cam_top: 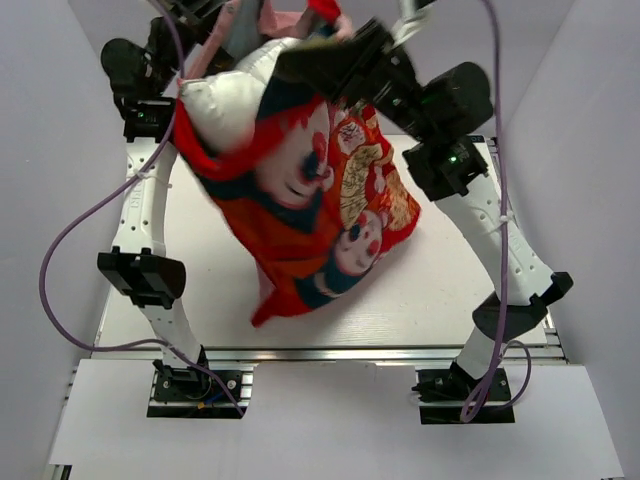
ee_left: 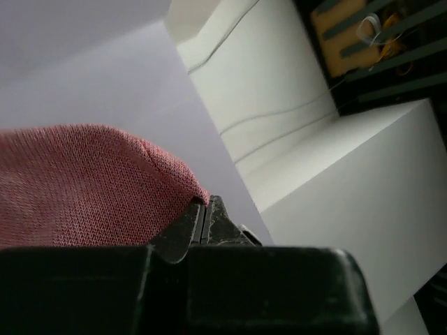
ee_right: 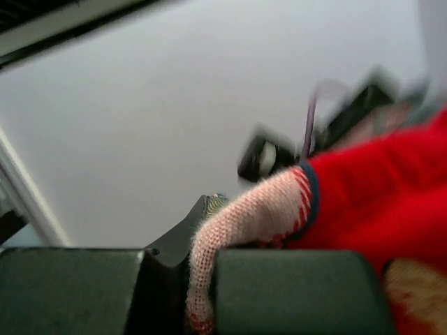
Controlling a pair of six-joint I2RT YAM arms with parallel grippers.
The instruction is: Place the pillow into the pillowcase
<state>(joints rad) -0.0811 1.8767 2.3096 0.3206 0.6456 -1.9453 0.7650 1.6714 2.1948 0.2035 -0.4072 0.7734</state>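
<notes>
Hanging between the two black-and-white arms is one thin red-orange fabric pillowcase (cam_top: 310, 220) printed with cartoon pigs and navy patches. It holds one puffy white fabric pillow (cam_top: 225, 100). The bundle is held up over the far half of the flat white desk (cam_top: 440, 290). Most of the pillow is inside the cover, and only a white bulge with one pointed corner shows at the upper left, at the cover's mouth. Two purple cables loop out, one beside each arm (cam_top: 60, 270) (cam_top: 497, 150).

The left fingers (ee_left: 185, 230) are pressed together with the pillowcase's faded pink reverse pinched at their tips. The right fingers (ee_right: 178, 241) are clamped on a fold of pale pink reverse with a navy-and-red hem, and the red printed side billows just beside them.

The overhead view cuts off the left fingers and the top of the mouth at its upper edge. The right arm's dark wrist covers part of the opening, so how far the mouth gapes cannot be told. The right wrist view is blurred, and the dark shapes behind the fabric cannot be made out. The cover's lowest corner points toward the near edge, but whether it touches the desk cannot be told. The desk's middle is hidden behind the bundle.

Bare desk shows to the near left and near right of the hanging cover, running to the metal rail (cam_top: 350, 352) along the near edge. Pale walls stand close on both sides.
</notes>
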